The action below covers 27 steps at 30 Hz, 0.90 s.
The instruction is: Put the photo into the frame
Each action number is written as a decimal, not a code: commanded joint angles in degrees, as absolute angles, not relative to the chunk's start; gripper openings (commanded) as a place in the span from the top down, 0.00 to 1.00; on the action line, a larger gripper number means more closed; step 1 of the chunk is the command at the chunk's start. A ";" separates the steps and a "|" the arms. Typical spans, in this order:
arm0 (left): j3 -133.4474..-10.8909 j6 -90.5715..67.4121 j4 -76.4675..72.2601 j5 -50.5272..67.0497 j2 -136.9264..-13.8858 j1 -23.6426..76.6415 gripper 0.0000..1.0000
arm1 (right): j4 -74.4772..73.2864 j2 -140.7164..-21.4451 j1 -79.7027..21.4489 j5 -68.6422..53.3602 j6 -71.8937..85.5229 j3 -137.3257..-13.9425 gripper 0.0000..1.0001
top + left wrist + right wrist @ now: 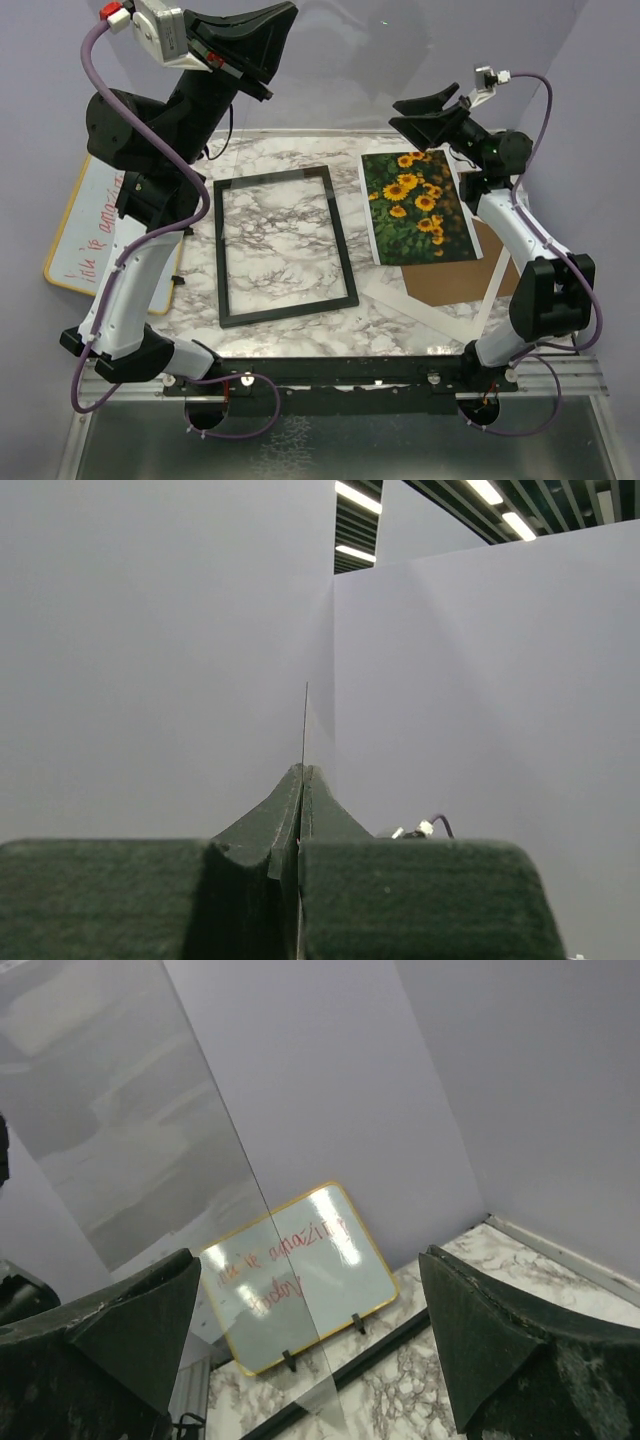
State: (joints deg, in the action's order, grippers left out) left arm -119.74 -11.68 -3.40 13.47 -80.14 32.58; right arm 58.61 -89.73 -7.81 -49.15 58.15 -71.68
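The black frame [285, 245] lies flat on the marble table, and the marble shows through its opening. To its right the sunflower photo [420, 208] lies face up. My left gripper [270, 50] is raised high above the table's back left, shut on a thin clear pane. That pane shows edge-on [304, 725] above the closed fingertips of the left gripper [302, 770]. My right gripper [425, 112] hovers open over the photo's far end, holding nothing. In the right wrist view the clear pane [150, 1140] hangs in front of the right gripper [308, 1260], with a frame edge [380, 1355] below.
A yellow-rimmed whiteboard [90, 235] leans at the left, also seen as the whiteboard [300, 1275] through the pane. A brown backing board [460, 275] and a white mat [450, 310] lie under the photo's near end. Grey walls enclose the back and sides.
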 commanded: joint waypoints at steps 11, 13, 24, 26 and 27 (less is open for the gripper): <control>-119.69 -14.78 -6.88 4.47 -81.41 32.43 1.00 | 88.20 -89.54 -9.52 -61.43 76.34 -72.38 0.15; -119.59 -14.77 -6.91 1.82 -81.79 32.41 1.00 | 86.52 -87.97 -9.51 -62.27 75.28 -70.80 0.26; -118.53 -13.89 -6.10 -4.07 -83.20 32.43 1.00 | 77.95 -84.34 -9.48 -62.86 74.75 -71.21 0.88; -117.96 -13.97 -5.45 -5.54 -83.07 32.43 1.00 | 76.11 -84.20 -9.53 -62.47 74.56 -71.57 0.95; -117.57 -13.97 -4.93 -6.50 -82.99 32.43 1.00 | 74.86 -84.20 -9.51 -62.06 74.41 -71.62 0.98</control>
State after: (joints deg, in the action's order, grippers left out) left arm -118.67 -14.09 -4.95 -1.32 -83.18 32.58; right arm 79.18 -85.62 -9.32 -61.45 74.56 -70.04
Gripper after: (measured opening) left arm 0.003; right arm 0.066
